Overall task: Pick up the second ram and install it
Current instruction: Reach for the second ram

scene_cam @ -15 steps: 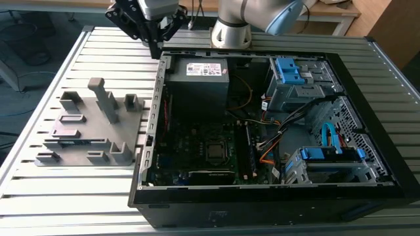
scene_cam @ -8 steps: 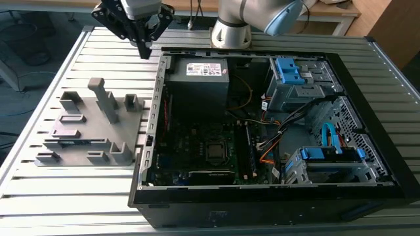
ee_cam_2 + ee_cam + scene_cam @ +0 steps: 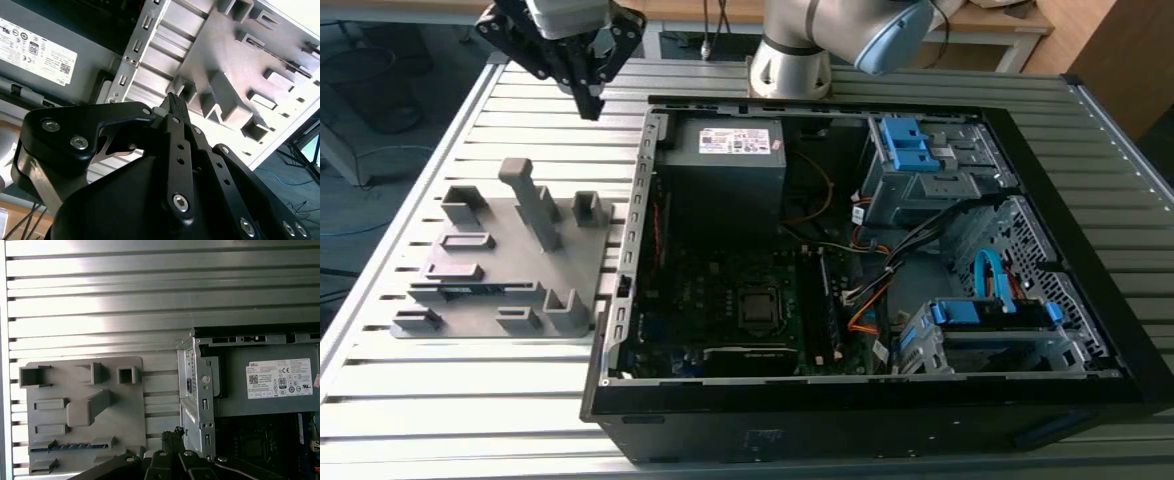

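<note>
The second ram (image 3: 471, 290) lies flat in a slot of the grey holder block (image 3: 507, 250), on the exterior view's left. It is a thin dark strip with bluish marks, also seen in the first wrist view (image 3: 70, 446). My gripper (image 3: 591, 106) hangs well above and behind the block, near the far corner of the open computer case (image 3: 620, 330). Its black fingers meet at the tips with nothing between them, as both wrist views show (image 3: 173, 100) (image 3: 175, 432).
The case lies open on the slatted metal table (image 3: 480, 400), with the motherboard (image 3: 720, 290), power supply (image 3: 727, 160) and blue drive cages (image 3: 914, 150) inside. The arm's base (image 3: 790, 60) stands behind the case. A tall grey post (image 3: 534, 205) rises from the holder block.
</note>
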You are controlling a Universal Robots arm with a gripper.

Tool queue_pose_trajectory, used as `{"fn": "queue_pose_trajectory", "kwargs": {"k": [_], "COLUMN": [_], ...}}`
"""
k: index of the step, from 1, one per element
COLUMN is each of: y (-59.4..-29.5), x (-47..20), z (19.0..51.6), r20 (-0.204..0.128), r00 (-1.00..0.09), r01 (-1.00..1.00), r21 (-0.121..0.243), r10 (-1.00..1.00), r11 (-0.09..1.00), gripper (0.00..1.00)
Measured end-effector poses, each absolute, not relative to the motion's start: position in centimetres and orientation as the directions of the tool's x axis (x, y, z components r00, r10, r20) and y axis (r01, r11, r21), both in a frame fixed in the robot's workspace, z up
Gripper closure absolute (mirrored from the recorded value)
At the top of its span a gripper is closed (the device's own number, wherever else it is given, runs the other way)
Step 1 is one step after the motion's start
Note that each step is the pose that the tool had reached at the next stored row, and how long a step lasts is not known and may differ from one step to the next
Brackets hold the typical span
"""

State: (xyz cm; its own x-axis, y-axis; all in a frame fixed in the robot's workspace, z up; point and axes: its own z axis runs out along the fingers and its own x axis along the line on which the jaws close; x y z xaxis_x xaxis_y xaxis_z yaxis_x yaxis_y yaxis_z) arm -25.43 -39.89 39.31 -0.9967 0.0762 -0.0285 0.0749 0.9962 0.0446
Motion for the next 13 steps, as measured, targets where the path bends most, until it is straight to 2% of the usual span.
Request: {"fn": "queue_pose_trajectory", "kwargs": {"k": [13], "y": [-39.9], "x": [-28.9], "z": [39.3], "r20": [-0.029], "r00": [-0.997], "r01": [0.075], "r21": [0.045], "r10": [0.076], "r11": [0.996], "gripper": [0.9]}}
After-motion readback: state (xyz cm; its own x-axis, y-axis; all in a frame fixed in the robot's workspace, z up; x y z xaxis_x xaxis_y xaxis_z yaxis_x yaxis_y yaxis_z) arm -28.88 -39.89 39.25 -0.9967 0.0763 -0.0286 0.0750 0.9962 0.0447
